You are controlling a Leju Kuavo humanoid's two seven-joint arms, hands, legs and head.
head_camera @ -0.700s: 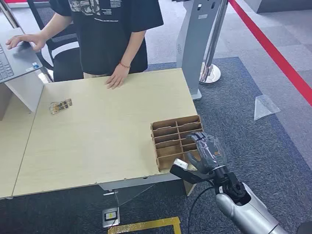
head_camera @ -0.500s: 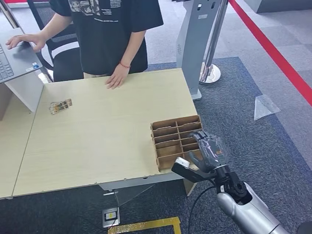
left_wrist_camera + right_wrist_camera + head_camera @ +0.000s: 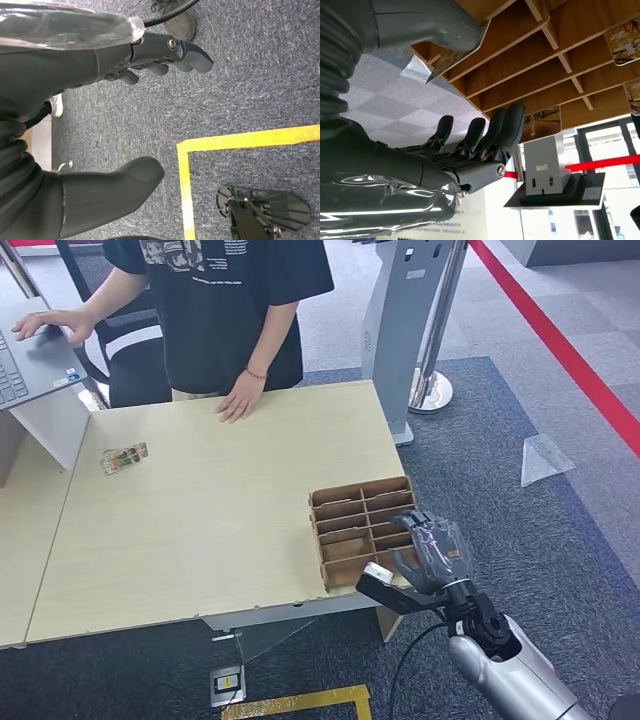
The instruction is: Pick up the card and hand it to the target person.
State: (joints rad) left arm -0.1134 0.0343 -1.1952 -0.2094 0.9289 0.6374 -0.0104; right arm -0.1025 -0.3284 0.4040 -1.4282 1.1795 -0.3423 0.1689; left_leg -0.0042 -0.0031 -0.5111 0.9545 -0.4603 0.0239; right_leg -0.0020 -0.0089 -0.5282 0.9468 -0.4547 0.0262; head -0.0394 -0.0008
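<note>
A brown divided cardboard box (image 3: 361,525) stands at the table's front right corner. Printed cards sit in its slots (image 3: 626,44). My right hand (image 3: 427,558) is at the box's near right corner, fingers (image 3: 486,134) stretched out and apart from the thumb (image 3: 433,25). The thumb lies against one card (image 3: 446,61) at a slot's edge; no finger backs it. Another small card-like thing (image 3: 124,456) lies flat at the table's far left. The person (image 3: 226,300) stands behind the table with one hand (image 3: 240,400) on it. My left hand (image 3: 113,115) hangs over the carpet, holding nothing.
A laptop (image 3: 30,360) sits on a raised stand at the far left, under the person's other hand. A grey kiosk stand (image 3: 400,330) and a stanchion base (image 3: 432,390) are past the table's right end. Yellow tape (image 3: 302,702) marks the carpet below the table.
My right hand has slid a little toward me and to the right along the box's near corner. The person and the things on the table have not moved.
</note>
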